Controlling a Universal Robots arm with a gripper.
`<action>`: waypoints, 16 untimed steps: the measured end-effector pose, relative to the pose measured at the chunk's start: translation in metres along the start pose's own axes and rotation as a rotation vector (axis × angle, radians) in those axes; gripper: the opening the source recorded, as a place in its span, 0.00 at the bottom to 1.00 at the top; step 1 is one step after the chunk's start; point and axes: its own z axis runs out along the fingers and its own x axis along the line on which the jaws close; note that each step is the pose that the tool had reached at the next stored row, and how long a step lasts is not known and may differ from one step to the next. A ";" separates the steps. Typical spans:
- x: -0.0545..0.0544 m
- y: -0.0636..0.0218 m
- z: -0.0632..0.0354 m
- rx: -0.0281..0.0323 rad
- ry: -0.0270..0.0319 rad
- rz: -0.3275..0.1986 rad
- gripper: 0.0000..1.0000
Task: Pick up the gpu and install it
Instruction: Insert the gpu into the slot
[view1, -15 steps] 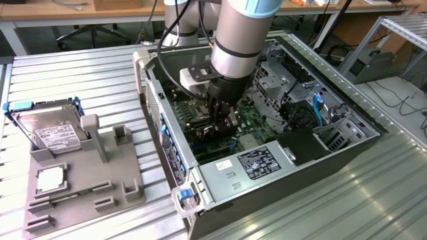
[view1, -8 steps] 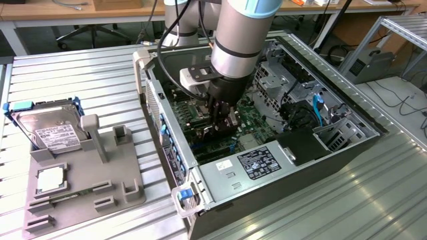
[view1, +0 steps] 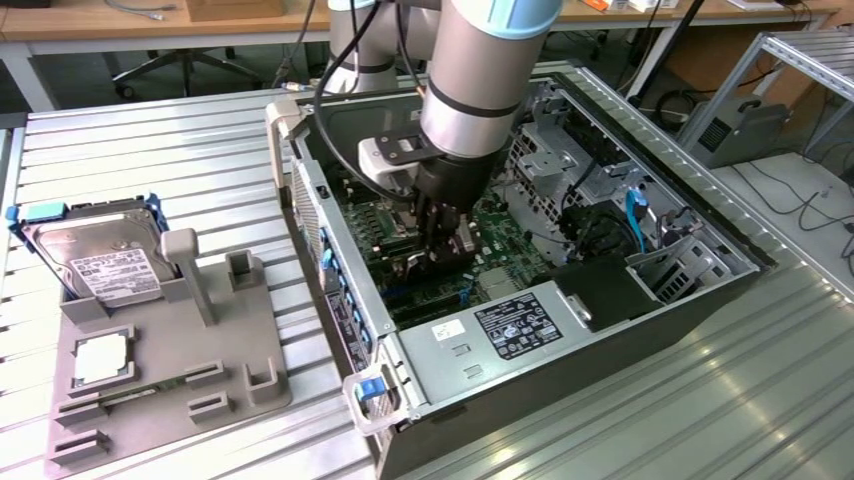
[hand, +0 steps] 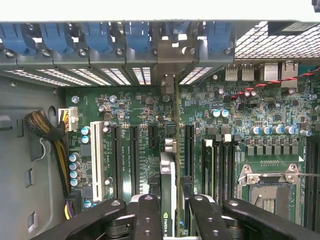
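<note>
The arm is reaching down into the open computer case (view1: 534, 330), which is lying on its side on the metal table (view1: 160, 150). The claw (hand: 171, 210) is standing narrow and is gripping the gpu (hand: 168, 185) between its black fingers (hand: 147, 215). In the wrist view the card is showing edge-on, upright, with its silver bracket (hand: 167, 62) sitting against the rear slot openings of the case, between the blue slot clips (hand: 137, 35). The card's lower edge is lying in line with one of the long black expansion slots (hand: 189, 150) on the green motherboard (hand: 250, 110); whether it is fully seated cannot be told. The empty processor socket (hand: 270, 190) is sitting on the board to one side of the card, and a white slot (hand: 97, 160) and a braided cable bundle (hand: 47, 132) are lying on the other side. In the exterior view the claw (view1: 441, 245) is standing over the middle of the motherboard. On the exterior view's left, well apart from the case, a grey holder (view1: 160, 380) is carrying a hard drive (view1: 100, 255) with blue rails, standing tilted, and a small square silver chip (view1: 100, 358) just beside it.
</note>
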 end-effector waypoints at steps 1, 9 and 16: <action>0.000 0.0001 0.0002 0.0000 -0.0002 0.000 0.26; 0.000 0.0018 0.0017 0.0002 -0.0008 0.000 0.26; 0.000 0.0039 0.0017 0.0023 -0.0008 0.000 0.26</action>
